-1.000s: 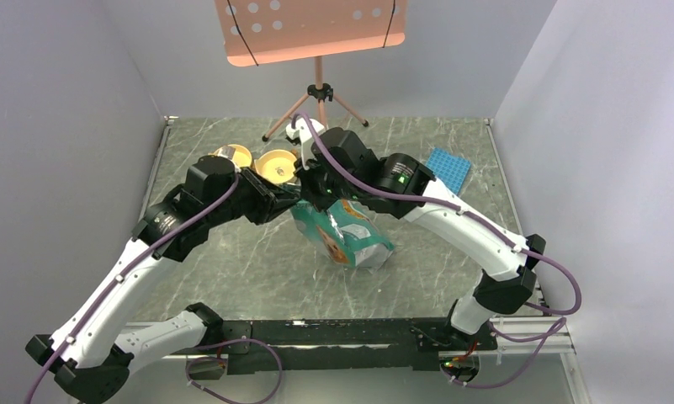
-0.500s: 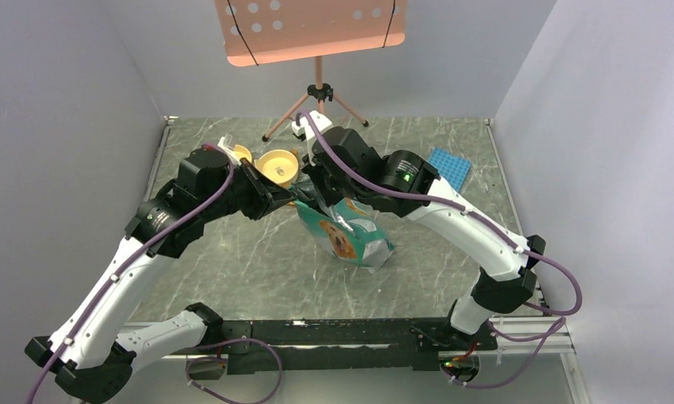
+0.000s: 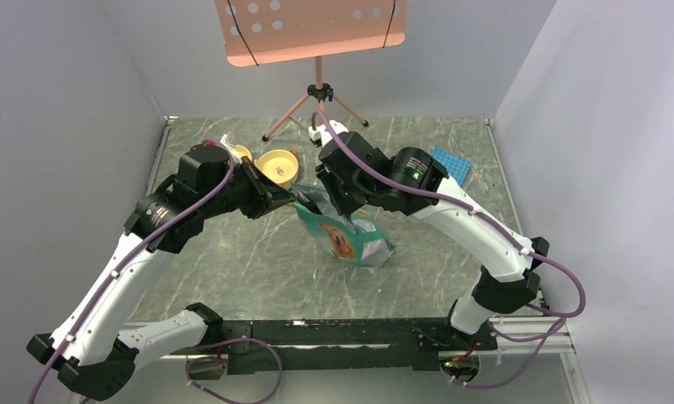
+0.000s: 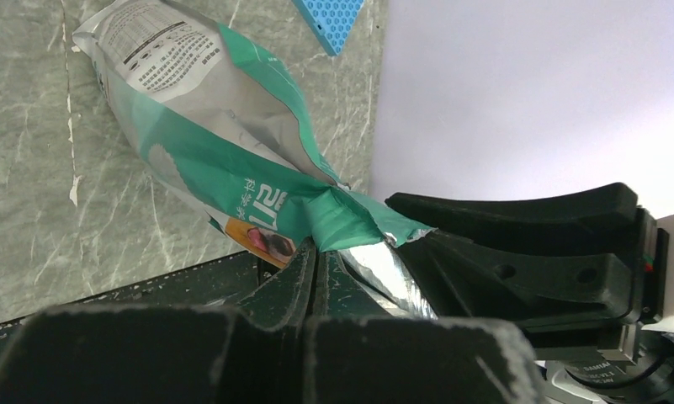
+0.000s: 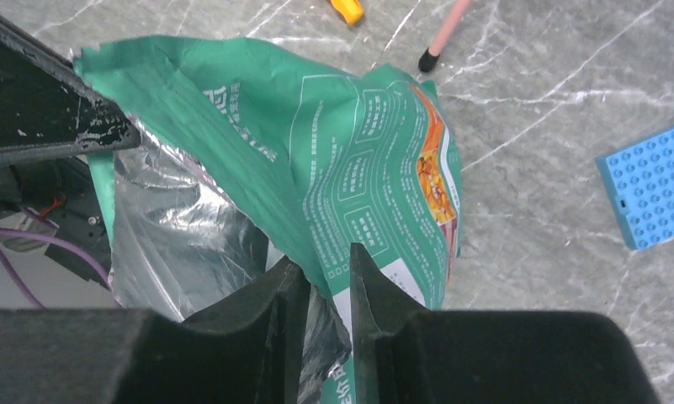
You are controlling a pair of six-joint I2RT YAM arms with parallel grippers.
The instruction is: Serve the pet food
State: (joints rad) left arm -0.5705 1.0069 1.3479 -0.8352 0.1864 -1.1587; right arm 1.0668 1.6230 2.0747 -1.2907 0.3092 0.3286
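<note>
The teal-green bag (image 3: 356,241) with a dog picture lies mid-table with its torn top lifted. My left gripper (image 3: 289,200) is shut on the top edge of the bag (image 4: 207,143), and in the left wrist view the jaws (image 4: 318,248) pinch that edge. My right gripper (image 3: 340,210) is closing on the opposite wall of the bag (image 5: 358,151), with one finger (image 5: 287,290) inside the mouth and one outside. The silver lining (image 5: 173,236) shows inside the open mouth. No pet food shows in any view.
A yellow bowl (image 3: 278,166) stands just behind the left gripper, with a second yellow piece (image 3: 241,152) beside it. A blue studded mat (image 3: 451,165) lies at the back right. A music stand's tripod (image 3: 318,101) stands at the back. A yellow item (image 5: 347,8) shows at the top edge of the right wrist view.
My right gripper has moved right and down onto the bag's wall. My left gripper has stayed in place with the bag's edge. The bag's mouth has spread wider.
</note>
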